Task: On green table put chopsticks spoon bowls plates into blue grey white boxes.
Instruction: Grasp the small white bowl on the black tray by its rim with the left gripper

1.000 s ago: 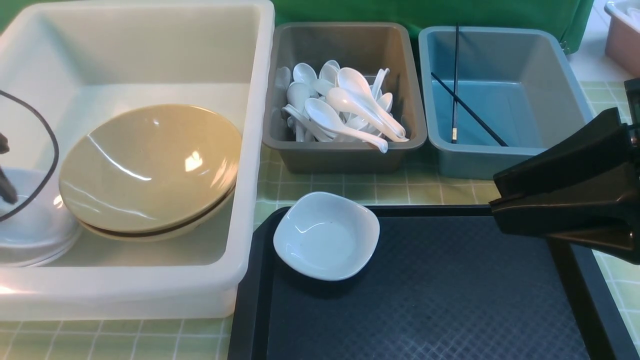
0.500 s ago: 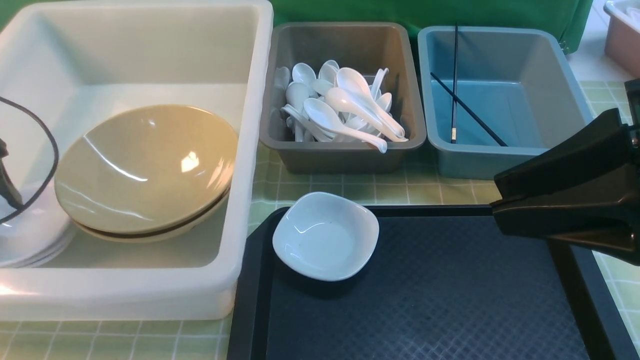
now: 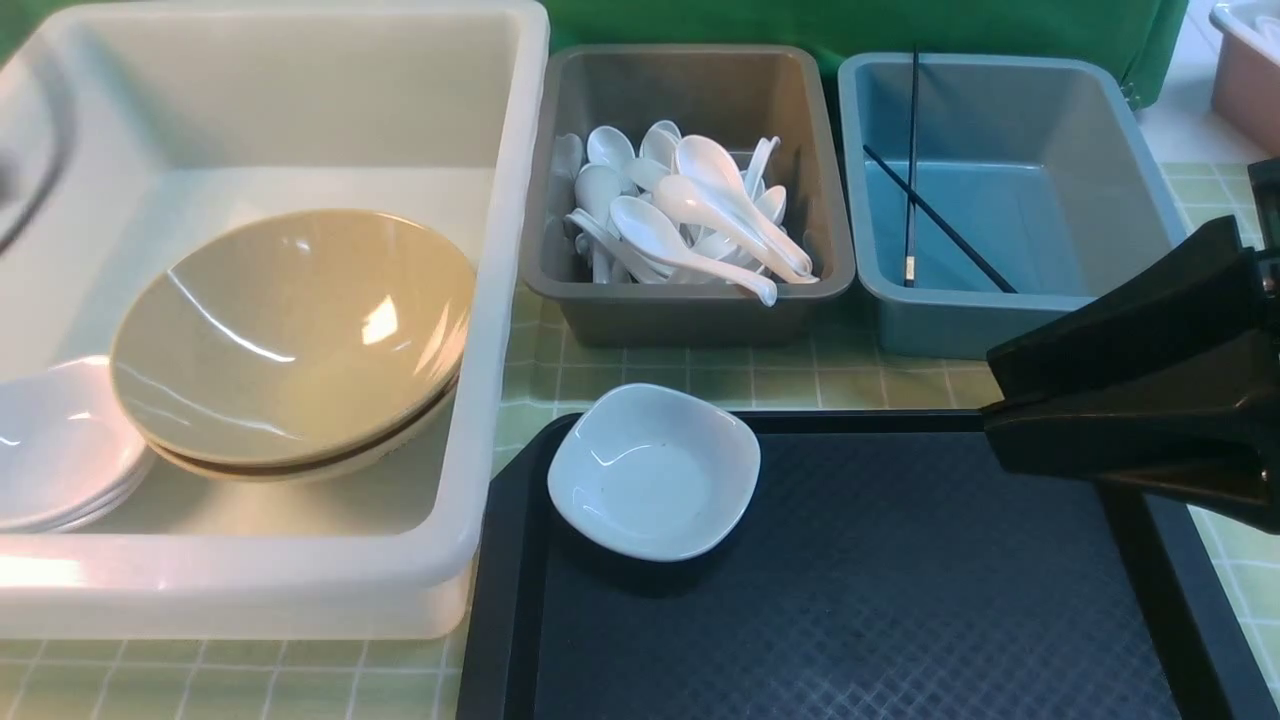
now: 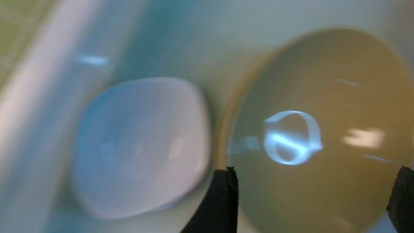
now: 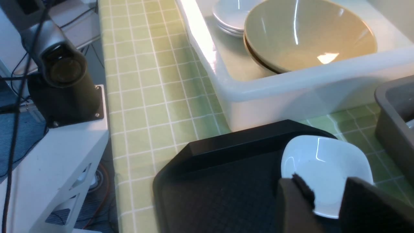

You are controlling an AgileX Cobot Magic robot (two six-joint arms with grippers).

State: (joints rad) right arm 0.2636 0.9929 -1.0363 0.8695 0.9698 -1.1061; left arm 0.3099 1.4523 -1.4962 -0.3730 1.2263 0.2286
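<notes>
On the green table [image 3: 700, 380] the white box [image 3: 500, 300] holds stacked tan bowls [image 3: 290, 330] and a pile of white plates [image 3: 60, 440]. Several spoons [image 3: 690, 210] fill the grey box [image 3: 690, 310]. Black chopsticks [image 3: 910, 170] lie in the blue box [image 3: 960, 320]. One white plate [image 3: 655, 470] sits on the black tray [image 3: 850, 600]. My left gripper [image 4: 315, 170] hangs wide open and empty over a bowl [image 4: 323, 97], beside a plate [image 4: 139, 145]; the front view does not show it. My right gripper [image 3: 990, 395] hovers over the tray's right side, jaws apart, empty, pointing at the plate [image 5: 323, 158].
A pinkish-brown tub [image 3: 1245, 70] stands at the far right back. A green cloth hangs behind the boxes. In the right wrist view a robot arm's base stands just off the table's edge.
The left gripper opened, left a plate on the pile in the white box, and rose out of the front view, its cable still showing at the left edge. The bowls shifted slightly left. The right arm stayed still.
</notes>
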